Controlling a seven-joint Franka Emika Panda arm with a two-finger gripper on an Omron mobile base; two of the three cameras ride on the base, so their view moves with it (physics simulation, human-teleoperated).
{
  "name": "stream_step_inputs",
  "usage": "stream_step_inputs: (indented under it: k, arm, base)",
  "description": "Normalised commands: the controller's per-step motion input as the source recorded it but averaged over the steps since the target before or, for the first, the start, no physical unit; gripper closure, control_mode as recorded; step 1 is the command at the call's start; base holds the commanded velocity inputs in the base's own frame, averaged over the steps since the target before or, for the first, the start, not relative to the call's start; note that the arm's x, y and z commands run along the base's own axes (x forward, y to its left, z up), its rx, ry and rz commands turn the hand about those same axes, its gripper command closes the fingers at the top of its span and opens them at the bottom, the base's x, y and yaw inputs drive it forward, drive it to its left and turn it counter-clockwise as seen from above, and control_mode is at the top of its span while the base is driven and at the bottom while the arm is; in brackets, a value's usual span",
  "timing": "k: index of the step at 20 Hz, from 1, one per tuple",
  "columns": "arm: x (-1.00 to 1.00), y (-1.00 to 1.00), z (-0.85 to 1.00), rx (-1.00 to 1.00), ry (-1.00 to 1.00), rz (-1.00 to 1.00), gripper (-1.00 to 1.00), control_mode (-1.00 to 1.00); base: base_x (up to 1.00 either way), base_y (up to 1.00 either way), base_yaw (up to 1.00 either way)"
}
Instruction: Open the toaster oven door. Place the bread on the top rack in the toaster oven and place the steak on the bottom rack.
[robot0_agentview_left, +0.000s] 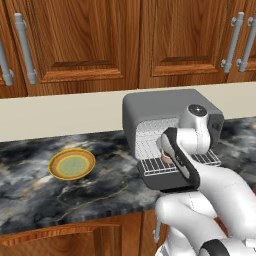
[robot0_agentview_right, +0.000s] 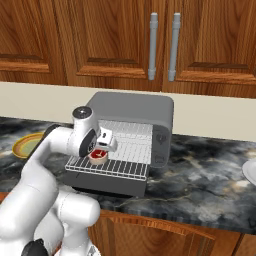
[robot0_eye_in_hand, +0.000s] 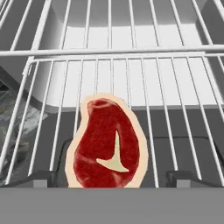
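The toaster oven (robot0_agentview_right: 131, 114) stands on the counter with the toaster oven door (robot0_agentview_right: 107, 188) folded down flat. A silver wire rack (robot0_agentview_right: 112, 168) is slid out over the door, and the steak (robot0_eye_in_hand: 107, 141), a red slab with a pale rim, lies flat on it. My gripper (robot0_eye_in_hand: 112, 177) hovers just above the steak (robot0_agentview_right: 98, 155), open, with one dark fingertip (robot0_eye_in_hand: 41, 177) on each side and neither touching the meat. In the left base view my own arm covers most of the steak (robot0_agentview_left: 165, 156). The bread is out of view.
A yellow-green round plate (robot0_agentview_left: 71, 164) sits on the dark marble counter (robot0_agentview_left: 100, 190) left of the oven. A white plate's edge (robot0_agentview_right: 250, 171) shows far right. Wooden cabinets (robot0_agentview_right: 115, 40) hang above the pale back wall.
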Motion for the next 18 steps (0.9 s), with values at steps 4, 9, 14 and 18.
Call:
stream_step_inputs:
  k: [4,9,14,18]
  arm:
    - [-0.61,0.12,0.00,0.00,0.00,0.00,-1.00,-1.00]
    - [-0.48,0.11,0.00,0.00,0.00,0.00,-1.00,-1.00]
    - [-0.53,0.01,-0.06,0.00,0.00,0.00,-1.00,-1.00]
    - [-0.54,0.00,-0.05,0.00,0.00,0.00,-1.00,-1.00]
  base:
    - [0.00,0.00,0.00]
    - [0.00,0.00,0.00]
    - [0.00,0.00,0.00]
    - [0.00,0.00,0.00]
